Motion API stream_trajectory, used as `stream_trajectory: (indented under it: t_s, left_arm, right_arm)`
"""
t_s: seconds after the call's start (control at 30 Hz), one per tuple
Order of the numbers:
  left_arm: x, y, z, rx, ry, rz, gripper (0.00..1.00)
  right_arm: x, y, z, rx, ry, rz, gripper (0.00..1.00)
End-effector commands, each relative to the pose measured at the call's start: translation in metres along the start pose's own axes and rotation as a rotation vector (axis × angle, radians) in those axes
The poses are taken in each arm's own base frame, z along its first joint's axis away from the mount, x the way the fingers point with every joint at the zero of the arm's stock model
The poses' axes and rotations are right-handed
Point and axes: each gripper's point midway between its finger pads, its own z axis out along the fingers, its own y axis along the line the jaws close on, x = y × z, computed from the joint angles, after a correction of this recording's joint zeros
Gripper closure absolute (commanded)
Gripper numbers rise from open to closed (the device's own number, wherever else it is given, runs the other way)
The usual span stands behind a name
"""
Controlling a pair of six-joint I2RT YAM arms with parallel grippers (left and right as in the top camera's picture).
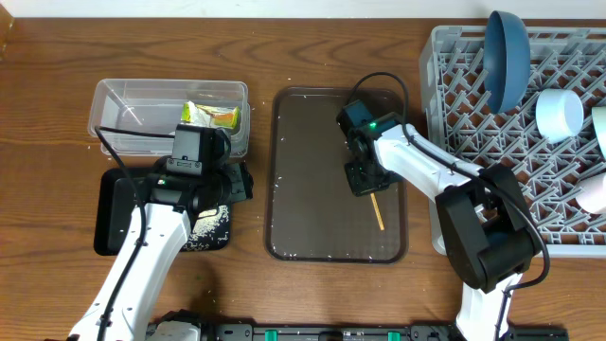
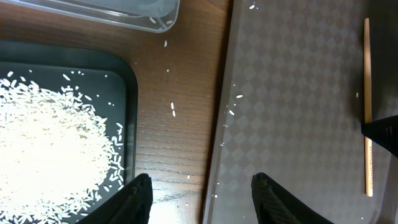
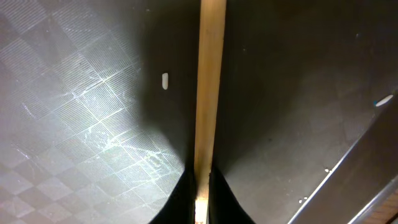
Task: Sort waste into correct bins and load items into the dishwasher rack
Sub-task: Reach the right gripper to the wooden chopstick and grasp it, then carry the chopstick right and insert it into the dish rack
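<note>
Here, the right fingers (image 3: 179, 206) pinched the middle part of the wooden stick (image 3: 210, 81) within the brown tray (image 1: 312, 218). The left fingers (image 2: 140, 199) stood spread above the bench (image 2: 180, 93), beside the rice (image 2: 50, 149) heaped in the black tray (image 2: 132, 106). The wrapper (image 1: 213, 116), its print too small to read, lay in the clear tub (image 1: 123, 99).

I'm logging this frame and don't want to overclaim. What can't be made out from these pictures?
- Overhead: the upper part of the wooden stick, under the right hand.
- Overhead: most of the black tray, covered by the left arm.
- Overhead: pale dishes at the right side of the dishwasher rack, cut off by the frame edge.
- Right wrist: the stick's lower end, past the bottom edge.
</note>
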Motion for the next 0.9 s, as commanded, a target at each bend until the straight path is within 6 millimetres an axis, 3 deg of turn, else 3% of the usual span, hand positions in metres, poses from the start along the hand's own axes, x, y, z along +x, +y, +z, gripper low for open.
stream_trajectory:
  t_s: [0.0,0.2,0.3,0.4,0.67,0.77,0.87]
  left_arm:
    - [-0.005,0.0,-0.001,-0.005,-0.01,-0.001,0.46]
    - [-0.005,0.0,-0.001,-0.005,-0.009,-0.001,0.46]
    - [-0.005,0.0,-0.001,-0.005,-0.009,-0.001,0.46]
    - [-0.005,0.0,-0.001,-0.005,-0.009,-0.001,0.46]
    - [-0.005,0.0,-0.001,-0.005,-0.01,-0.001,0.46]
    - [-0.005,0.0,-0.001,-0.005,-0.01,-0.001,0.46]
    - [-0.005,0.0,-0.001,-0.005,-0.01,-0.001,0.46]
  right_arm:
    - [0.007,0.001,0.014,0.0,0.045,0.014,0.99]
    - [0.004,0.006,0.007,-0.046,0.036,0.018,0.99]
    - [-0.005,0.001,-0.011,-0.06,-0.018,0.026,0.99]
    - [-0.019,-0.011,-0.041,-0.077,-0.111,0.052,0.99]
    - [-0.034,-0.071,-0.129,-0.085,-0.364,0.091,0.99]
    - [-0.027,-0.1,-0.145,-0.067,-0.395,0.134,0.99]
    - [-0.021,-0.123,-0.146,-0.049,-0.386,0.166,0.96]
